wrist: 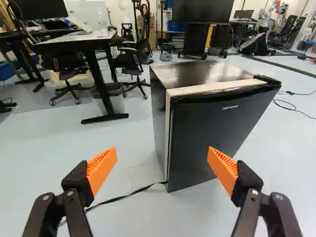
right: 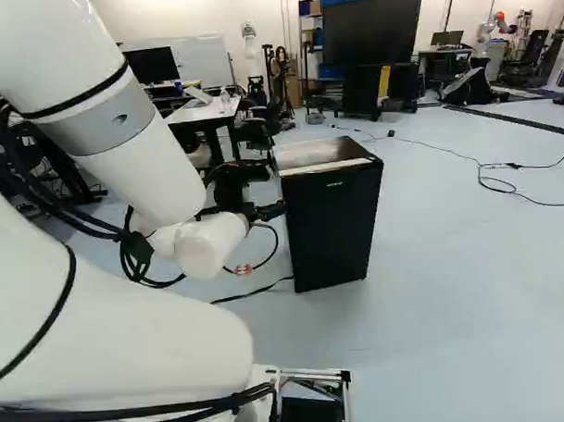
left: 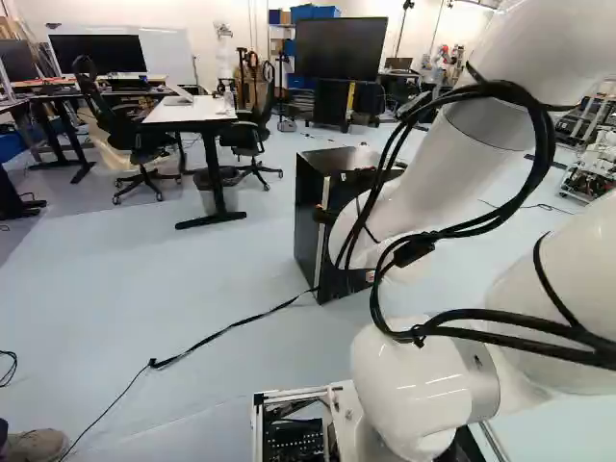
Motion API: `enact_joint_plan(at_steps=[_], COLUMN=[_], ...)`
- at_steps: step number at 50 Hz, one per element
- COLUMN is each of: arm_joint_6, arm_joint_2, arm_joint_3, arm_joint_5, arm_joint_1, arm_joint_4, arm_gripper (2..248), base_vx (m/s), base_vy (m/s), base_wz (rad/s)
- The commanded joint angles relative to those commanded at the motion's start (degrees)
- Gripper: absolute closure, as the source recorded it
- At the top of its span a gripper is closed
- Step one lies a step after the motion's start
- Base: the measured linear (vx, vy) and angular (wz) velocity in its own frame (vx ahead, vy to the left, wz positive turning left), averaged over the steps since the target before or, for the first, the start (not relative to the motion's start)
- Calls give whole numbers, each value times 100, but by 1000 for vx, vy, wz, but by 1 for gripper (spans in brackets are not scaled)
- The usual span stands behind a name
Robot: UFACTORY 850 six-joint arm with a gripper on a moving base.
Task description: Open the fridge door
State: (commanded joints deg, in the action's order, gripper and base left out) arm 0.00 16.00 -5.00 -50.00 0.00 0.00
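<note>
Fridge upright, long axis vertical, dark door facing the arm, end effector spread apart

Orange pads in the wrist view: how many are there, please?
2. One pad shows against the floor, the other pad partly against the fridge. None seems hidden.

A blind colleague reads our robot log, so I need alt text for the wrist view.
A black mini fridge, its door looking shut, stands on a pale floor ahead of the robot's open, orange-padded gripper. Beyond it are a desk, office chairs and a large dark screen.
</note>
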Motion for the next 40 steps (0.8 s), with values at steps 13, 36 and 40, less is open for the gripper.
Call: enact_joint_plan(at_steps=[13, 36, 40], arm_joint_6=[0, 0, 0], arm_joint_2=[0, -217, -278], arm_joint_3=[0, -185, -238], arm_joint_5=[0, 0, 0], arm_joint_1=[0, 0, 0], arm_joint_4=[0, 0, 0], arm_gripper=[3, 3, 3], base_vx=[0, 0, 0], base_vy=[0, 0, 0], base_wz=[0, 0, 0])
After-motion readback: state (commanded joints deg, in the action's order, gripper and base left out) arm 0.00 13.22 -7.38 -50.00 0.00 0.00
